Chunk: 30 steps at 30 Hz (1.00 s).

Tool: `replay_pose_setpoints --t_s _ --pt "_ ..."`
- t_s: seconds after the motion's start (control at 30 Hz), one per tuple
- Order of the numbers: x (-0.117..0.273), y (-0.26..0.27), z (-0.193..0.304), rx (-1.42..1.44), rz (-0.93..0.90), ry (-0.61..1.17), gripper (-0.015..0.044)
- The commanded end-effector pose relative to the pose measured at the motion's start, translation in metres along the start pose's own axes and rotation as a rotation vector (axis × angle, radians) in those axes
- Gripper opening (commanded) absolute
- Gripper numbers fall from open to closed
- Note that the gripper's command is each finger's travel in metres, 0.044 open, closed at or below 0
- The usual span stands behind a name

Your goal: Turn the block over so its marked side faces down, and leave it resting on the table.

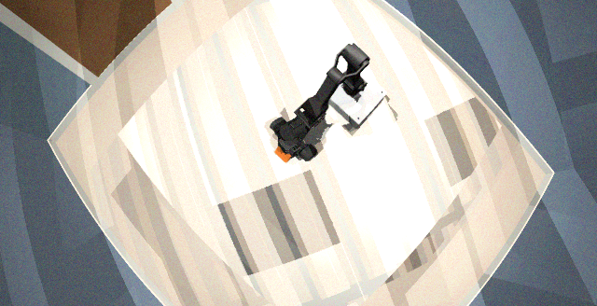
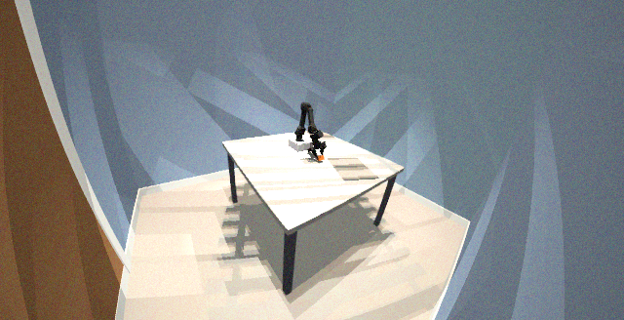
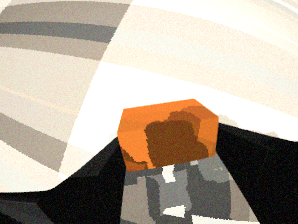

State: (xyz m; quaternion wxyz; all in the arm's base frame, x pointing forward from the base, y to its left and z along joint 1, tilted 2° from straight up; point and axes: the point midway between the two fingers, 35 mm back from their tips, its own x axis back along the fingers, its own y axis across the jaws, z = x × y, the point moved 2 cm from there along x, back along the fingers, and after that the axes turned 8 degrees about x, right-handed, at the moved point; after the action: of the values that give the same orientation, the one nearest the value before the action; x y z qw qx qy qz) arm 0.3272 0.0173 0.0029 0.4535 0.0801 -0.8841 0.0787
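Note:
The orange block [image 1: 283,155] [image 2: 321,158] [image 3: 135,122] is held between the two black fingers of my gripper [image 1: 287,151] [image 2: 319,156] [image 3: 166,133], which is shut on it. In the wrist view one finger is at each end of the block. The block's visible faces are plain orange with dark brown patches that look like shadow. I cannot make out the marked side. In the top view the gripper body hides most of the block. The block is close over the table [image 1: 373,180] [image 2: 292,198]; whether it touches the top I cannot tell.
The arm's white base box [image 1: 368,109] [image 2: 300,144] stands on the table behind the gripper. Grey and brown bands of shadow or reflection lie across the table beyond the block. The table's edges are well away from the gripper.

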Motion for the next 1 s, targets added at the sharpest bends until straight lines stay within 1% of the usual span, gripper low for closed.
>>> replay_pose_setpoints --t_s 0.0,0.47,0.97 --pt "-0.011 0.001 0.005 0.0 0.003 -0.049 0.0" --pt "-0.029 0.002 0.017 0.002 0.028 -0.218 0.0" --pt "-0.024 0.005 0.029 0.009 0.051 -0.402 0.0"
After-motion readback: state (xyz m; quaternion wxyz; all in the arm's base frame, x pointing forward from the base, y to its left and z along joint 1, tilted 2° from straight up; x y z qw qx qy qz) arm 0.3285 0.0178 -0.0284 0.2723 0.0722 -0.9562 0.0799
